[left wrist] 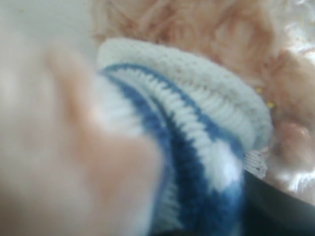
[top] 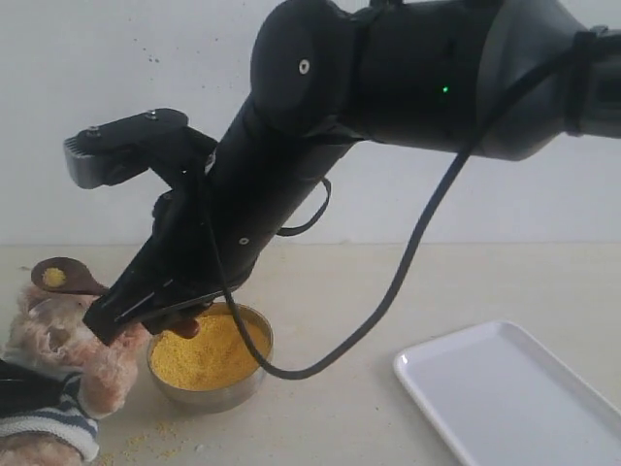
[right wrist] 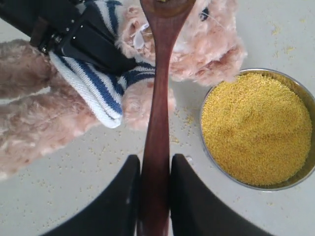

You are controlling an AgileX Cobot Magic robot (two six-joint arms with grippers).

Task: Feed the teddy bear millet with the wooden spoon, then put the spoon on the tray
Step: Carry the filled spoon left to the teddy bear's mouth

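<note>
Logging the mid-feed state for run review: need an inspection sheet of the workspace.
Surface: pale tabletop, matte.
Job's things: teddy bear at left; wooden spoon raised to its face, a little millet in the spoon; steel bowl heaped with millet; tray at right, visible part bare.
Clutter: scattered grains around the bear and bowl.
Grippers: right gripper shut on the spoon handle; left gripper clamped on the bear's striped shirt.
Cables: black cable loops off the right arm and hangs low near the bowl.
Surroundings: plain white wall.
</note>
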